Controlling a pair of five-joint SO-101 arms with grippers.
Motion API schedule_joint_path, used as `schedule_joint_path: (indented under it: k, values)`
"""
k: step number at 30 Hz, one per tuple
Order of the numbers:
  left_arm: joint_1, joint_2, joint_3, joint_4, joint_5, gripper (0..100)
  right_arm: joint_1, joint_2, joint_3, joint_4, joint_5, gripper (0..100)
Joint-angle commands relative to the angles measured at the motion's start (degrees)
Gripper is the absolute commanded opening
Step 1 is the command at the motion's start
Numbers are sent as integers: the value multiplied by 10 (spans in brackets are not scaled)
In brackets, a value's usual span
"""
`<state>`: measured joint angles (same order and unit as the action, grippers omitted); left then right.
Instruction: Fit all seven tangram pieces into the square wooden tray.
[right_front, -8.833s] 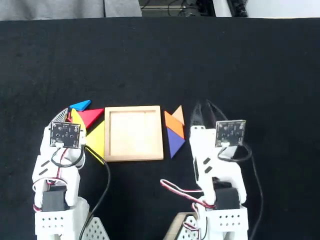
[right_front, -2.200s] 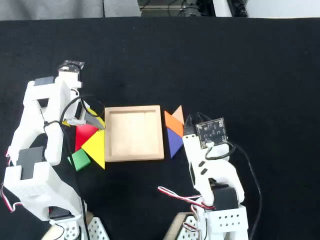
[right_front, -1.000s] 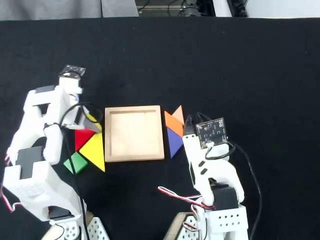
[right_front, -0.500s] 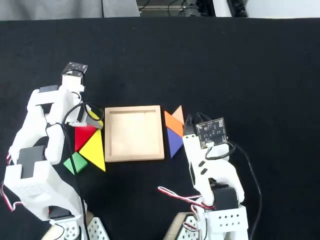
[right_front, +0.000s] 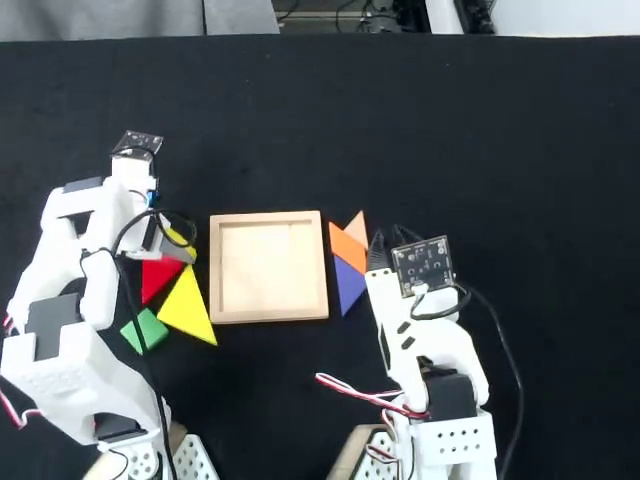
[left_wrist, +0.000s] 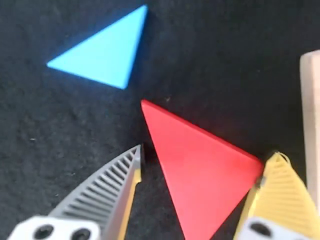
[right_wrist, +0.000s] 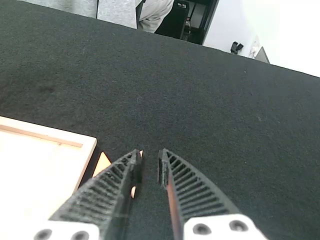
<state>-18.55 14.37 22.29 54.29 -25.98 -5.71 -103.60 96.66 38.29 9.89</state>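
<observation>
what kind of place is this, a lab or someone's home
Probably a robotics lab or workshop: a left arm and right arm mounted at a black-covered table, a square wooden tray set between them, cables and dark equipment behind.

Red triangle (right_front: 160, 275) partly under left arm (right_front: 90, 235), tray (left_wrist: 311, 115) cut by frame edge, pale orange triangle (right_wrist: 102, 164) half behind right fingers (right_wrist: 107, 192)

Your left gripper (left_wrist: 207, 151) straddles the red triangle (left_wrist: 197, 167), with one finger close beside the tray (right_front: 268, 315) wall and the yellow triangle (right_front: 188, 305) nearby. An orange piece (right_front: 348, 246) and a dark blue piece (right_front: 349, 285) crowd the tray's right side; the table (right_front: 400, 120) beyond lies open.
</observation>
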Motion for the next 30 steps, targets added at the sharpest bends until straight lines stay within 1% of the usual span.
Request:
schedule_joint_path:
  k: [1, 4, 7, 8, 10, 13, 16, 21, 27, 30]
  values:
    - [-35, -9, 0, 0, -38, 337, -11, -24, 0, 4, 5, 78]
    - [-40, -10, 0, -3, -55, 323, -11, -24, 0, 4, 5, 78]
    - [-20, -10, 0, 0, -55, 321, -11, -24, 0, 4, 5, 78]
    - [-10, -10, 4, 1, -50, 321, -11, -24, 0, 4, 5, 78]
    - [0, -10, 1, 1, -18, 324, -11, -24, 0, 4, 5, 78]
    - [2, -6, -11, 0, 30, 326, -11, -24, 0, 4, 5, 78]
    - [-1, -4, -22, 1, 56, 326, -11, -24, 0, 4, 5, 78]
    - [7, -4, -20, 8, 63, 326, -11, -24, 0, 4, 5, 78]
    - [0, -4, -16, 11, 66, 321, -11, -24, 0, 4, 5, 78]
    - [0, -4, -17, 29, 74, 321, -11, -24, 0, 4, 5, 78]
